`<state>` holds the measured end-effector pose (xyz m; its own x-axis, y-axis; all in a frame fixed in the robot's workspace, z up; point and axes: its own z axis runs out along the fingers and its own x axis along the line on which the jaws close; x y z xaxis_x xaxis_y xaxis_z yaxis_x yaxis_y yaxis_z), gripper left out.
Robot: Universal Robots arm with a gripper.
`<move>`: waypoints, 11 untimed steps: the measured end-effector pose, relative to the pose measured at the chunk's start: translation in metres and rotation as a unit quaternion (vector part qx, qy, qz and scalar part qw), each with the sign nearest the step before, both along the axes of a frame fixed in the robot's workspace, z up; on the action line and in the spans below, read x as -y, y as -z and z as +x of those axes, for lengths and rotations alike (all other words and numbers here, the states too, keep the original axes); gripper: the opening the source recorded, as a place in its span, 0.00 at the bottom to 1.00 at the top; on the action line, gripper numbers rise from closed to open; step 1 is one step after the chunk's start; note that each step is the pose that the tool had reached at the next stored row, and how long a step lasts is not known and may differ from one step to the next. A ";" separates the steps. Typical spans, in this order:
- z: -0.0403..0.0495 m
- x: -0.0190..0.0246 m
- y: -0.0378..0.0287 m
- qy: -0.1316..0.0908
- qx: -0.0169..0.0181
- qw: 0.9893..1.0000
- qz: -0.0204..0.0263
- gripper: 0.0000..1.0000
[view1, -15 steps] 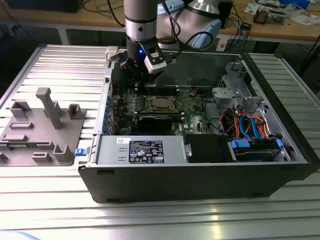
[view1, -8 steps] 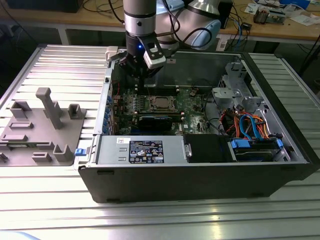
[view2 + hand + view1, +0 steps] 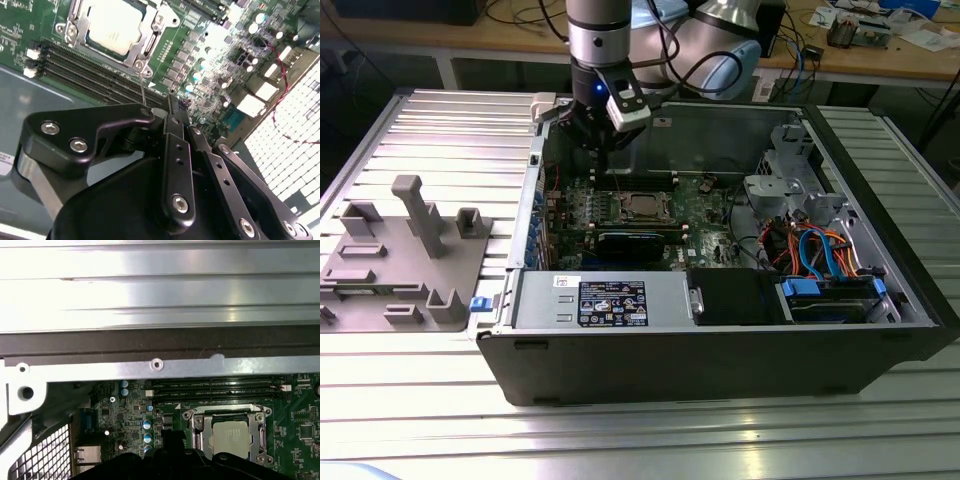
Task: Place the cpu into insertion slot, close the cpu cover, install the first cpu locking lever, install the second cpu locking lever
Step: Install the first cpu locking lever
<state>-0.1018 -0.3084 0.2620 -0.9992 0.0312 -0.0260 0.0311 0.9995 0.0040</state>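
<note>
The cpu lies flat in the insertion slot of the green motherboard, silver top up. The cpu cover is folded down around it as a silvery frame, and the slot itself is hidden beneath both. A thin metal lever rises from the socket's corner toward my gripper's tip; its upper end is hidden there. My gripper hangs inside the case just off the socket, on the exterior view's left of it, fingers shut together. I cannot tell whether it touches the lever.
The open computer case stands on a ribbed metal table. A power supply and blue and orange cables fill its near side. Black memory slots run beside the socket. A grey fixture sits on the exterior view's left.
</note>
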 end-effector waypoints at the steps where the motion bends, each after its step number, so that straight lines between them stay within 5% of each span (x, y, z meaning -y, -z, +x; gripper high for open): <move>1: 0.0000 -0.0023 0.0001 -0.002 0.000 1.000 0.000 0.11; 6: 0.0021 -0.0046 0.0004 -0.005 0.000 1.000 0.000 0.11; 11: 0.0133 -0.0046 0.0004 -0.005 0.000 1.000 0.000 0.11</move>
